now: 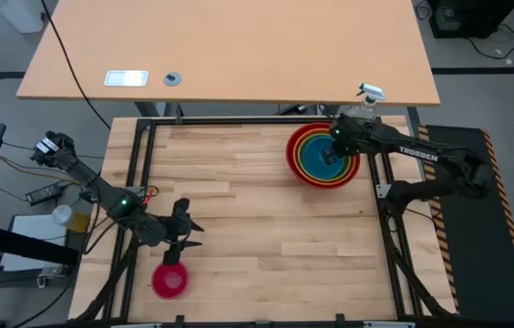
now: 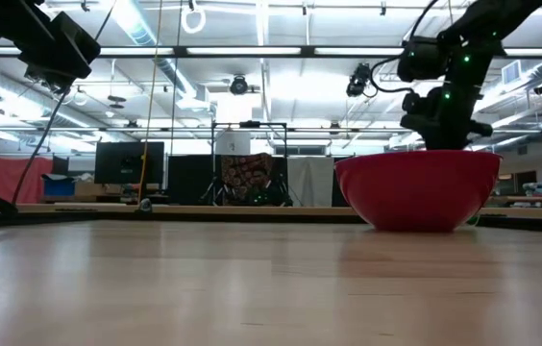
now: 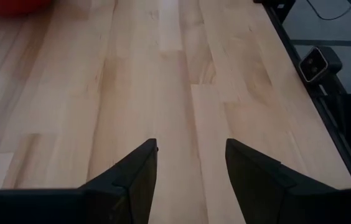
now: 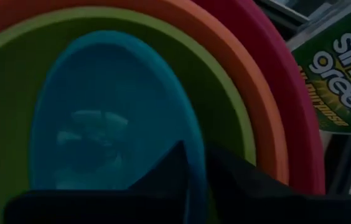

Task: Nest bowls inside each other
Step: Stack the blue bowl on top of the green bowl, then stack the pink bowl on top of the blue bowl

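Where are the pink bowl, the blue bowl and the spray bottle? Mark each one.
pink bowl [image 1: 169,281]: high view, on the middle of its inside.
blue bowl [image 4: 101,118]: right wrist view, on its inner bottom, nested in the green one.
spray bottle [image 4: 340,68]: right wrist view, on its green label.

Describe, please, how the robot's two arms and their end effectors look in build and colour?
Both arms are dark, jointed and slim. The right arm bears white "TROSSEN" lettering; the left arm has a small green light and thin cables trailing near it. The left end effector has two dark, flat, wedge-shaped fingers.
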Action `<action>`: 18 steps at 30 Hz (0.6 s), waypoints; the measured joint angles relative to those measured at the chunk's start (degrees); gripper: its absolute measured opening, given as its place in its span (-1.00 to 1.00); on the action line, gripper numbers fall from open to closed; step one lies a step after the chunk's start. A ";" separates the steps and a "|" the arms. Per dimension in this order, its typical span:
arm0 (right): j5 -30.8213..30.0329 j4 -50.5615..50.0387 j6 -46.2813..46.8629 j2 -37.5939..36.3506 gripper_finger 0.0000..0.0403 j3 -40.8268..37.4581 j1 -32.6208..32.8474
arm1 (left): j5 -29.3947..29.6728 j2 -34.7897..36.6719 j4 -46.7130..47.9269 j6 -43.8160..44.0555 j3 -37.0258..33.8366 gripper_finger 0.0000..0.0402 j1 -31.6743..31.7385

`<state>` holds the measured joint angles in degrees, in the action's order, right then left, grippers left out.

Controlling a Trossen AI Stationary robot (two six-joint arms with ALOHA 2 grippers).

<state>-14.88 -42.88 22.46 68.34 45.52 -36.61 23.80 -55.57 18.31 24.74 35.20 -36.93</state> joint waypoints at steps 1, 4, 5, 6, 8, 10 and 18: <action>0.35 -0.10 -0.38 0.02 -0.59 0.00 -0.02 | 0.46 0.00 0.00 -0.02 0.00 -0.04 0.00; 0.93 -1.61 -1.53 -0.01 -0.42 0.67 0.01 | 1.05 0.00 -0.02 -0.04 0.00 -0.04 0.00; 0.74 -3.11 -1.60 0.02 -0.36 1.42 0.02 | 1.06 0.02 0.00 -0.03 0.00 -0.04 0.00; 0.05 -4.85 -1.57 0.02 -0.30 2.44 0.03 | 1.06 0.00 -0.04 -0.03 0.00 -0.04 0.00; -2.06 -9.12 -0.41 0.02 -0.18 5.10 0.03 | 1.06 0.01 -0.02 -0.03 0.00 -0.04 0.00; -4.64 -14.19 1.63 0.01 -0.09 8.27 0.03 | 1.06 0.01 -0.03 -0.03 0.00 -0.04 0.00; -8.87 -22.44 3.96 -0.05 0.02 15.93 3.75 | 0.53 0.00 -0.04 0.17 0.00 -0.04 0.00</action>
<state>-23.75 -65.31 26.42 68.29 61.45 -32.86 24.33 -55.57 18.26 24.91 35.20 -36.93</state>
